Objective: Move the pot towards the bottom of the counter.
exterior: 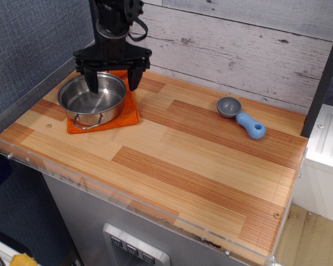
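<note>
The shiny steel pot (pixel 92 100) sits on an orange square cloth (pixel 129 114) at the far left of the striped wooden counter (pixel 172 160). One wire loop handle points to the front. My black gripper (pixel 112 84) hangs open over the pot's far right rim. Its left finger reaches down inside the pot and its right finger stands outside the rim, above the cloth. It holds nothing. The arm hides the spot behind the pot.
A small grey-and-blue scoop (pixel 241 117) lies at the back right of the counter. A clear acrylic rim (pixel 72 178) edges the front and left sides. A white plank wall (pixel 238 44) runs along the back.
</note>
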### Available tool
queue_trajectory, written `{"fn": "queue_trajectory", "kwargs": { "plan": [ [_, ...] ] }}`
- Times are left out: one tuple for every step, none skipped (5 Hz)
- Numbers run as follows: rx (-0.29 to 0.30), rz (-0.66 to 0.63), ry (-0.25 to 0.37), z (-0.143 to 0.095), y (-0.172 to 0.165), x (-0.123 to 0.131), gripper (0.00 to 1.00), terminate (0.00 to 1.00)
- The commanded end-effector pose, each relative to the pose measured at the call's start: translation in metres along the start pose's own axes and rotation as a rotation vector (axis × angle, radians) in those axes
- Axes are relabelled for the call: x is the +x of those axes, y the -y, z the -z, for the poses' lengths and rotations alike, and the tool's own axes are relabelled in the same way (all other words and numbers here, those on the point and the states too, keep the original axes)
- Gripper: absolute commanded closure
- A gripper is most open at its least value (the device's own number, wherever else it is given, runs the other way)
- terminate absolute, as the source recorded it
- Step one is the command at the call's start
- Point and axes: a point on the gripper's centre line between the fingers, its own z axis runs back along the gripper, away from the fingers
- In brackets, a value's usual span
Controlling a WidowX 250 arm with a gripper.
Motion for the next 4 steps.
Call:
{"fn": "queue_trajectory", "kwargs": {
  "plan": [
    [-0.056,-0.012,-0.016,0.008,0.008,0.011,0.00,0.00],
    [-0.038,-0.013,0.004,0.002,0.018,0.013,1.00,0.00],
    [-0.045,-0.044,0.032,-0.010,0.020,0.018,1.00,0.00],
    [-0.045,-0.072,0.042,-0.019,0.021,0.019,1.00,0.00]
  ]
}}
